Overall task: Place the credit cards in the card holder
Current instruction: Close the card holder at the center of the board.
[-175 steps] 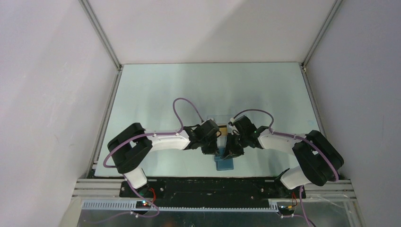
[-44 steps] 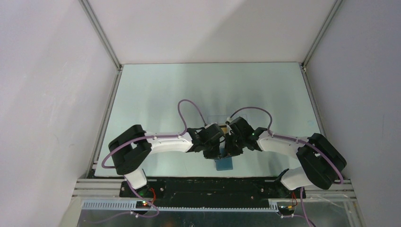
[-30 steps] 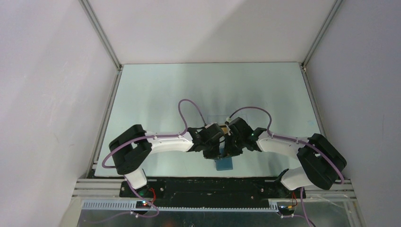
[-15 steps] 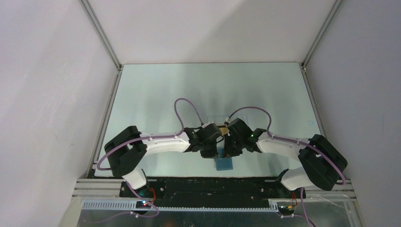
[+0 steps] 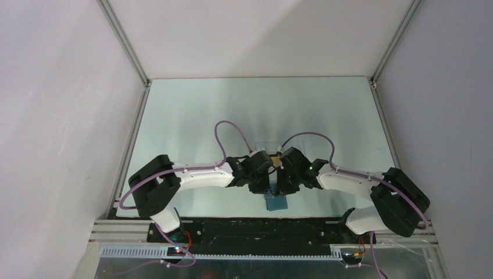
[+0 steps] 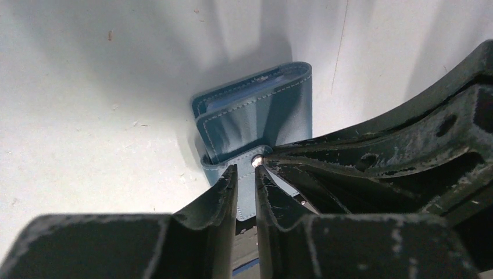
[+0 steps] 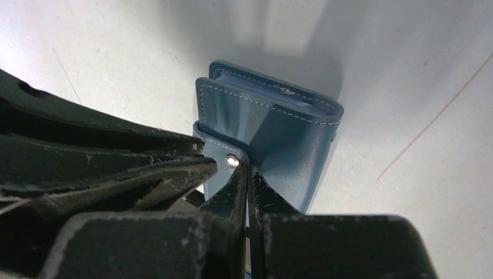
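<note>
- Pale green tabletop (image 5: 203, 116) between white walls, seen from above: my two arms bend inward and meet near the front edge. My left pincer (image 5: 266, 187) and right pincer (image 5: 282, 187) sit side by side over the far end of the blue card holder (image 5: 277, 202), which lies flat on the tabletop. A sliver of an orange-gold credit card (image 5: 272, 157) shows just beyond my wrists, apart from the holder.
- Left wrist: the card holder (image 6: 261, 116) lies folded, with paler blue at its far edge. Its clasp tab (image 6: 246, 200) runs into the narrow slot of my left pincer (image 6: 245, 168); I cannot tell whether the fingers clamp it. My right fingers (image 6: 349, 157) come in from the right, their tips at the snap.
- Right wrist: my right pincer (image 7: 245, 171) is closed almost to nothing, nipping the tab (image 7: 224, 154) beside its metal snap. The card holder (image 7: 279, 128) rests on the tabletop beyond, and my left fingers (image 7: 116, 151) meet the same tab.
</note>
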`<action>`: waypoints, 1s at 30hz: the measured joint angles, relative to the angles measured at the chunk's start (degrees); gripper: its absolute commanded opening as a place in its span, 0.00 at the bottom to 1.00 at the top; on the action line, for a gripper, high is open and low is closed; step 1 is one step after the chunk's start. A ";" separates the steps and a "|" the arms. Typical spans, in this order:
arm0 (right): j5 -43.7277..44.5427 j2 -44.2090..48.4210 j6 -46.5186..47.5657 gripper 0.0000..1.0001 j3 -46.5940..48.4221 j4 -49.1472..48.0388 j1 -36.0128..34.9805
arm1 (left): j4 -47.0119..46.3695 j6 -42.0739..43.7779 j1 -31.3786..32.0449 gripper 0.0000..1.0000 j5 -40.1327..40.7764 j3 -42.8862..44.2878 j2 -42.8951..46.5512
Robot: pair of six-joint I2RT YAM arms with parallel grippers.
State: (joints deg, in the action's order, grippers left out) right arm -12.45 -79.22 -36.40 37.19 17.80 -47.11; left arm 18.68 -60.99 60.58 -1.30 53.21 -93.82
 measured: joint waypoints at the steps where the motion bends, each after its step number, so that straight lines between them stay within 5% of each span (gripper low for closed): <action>1: 0.00 0.33 0.00 0.00 -0.07 0.55 -0.09 | -0.11 0.00 -0.02 0.21 -0.20 0.00 -0.02; 30: -1.97 3.87 0.02 0.00 -0.22 5.51 -0.57 | -0.87 0.04 0.00 0.16 -1.03 0.02 -3.06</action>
State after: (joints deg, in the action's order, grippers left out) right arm -14.41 -75.35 -36.38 36.97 23.31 -47.68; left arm 17.80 -60.95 60.58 -2.33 53.23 -96.88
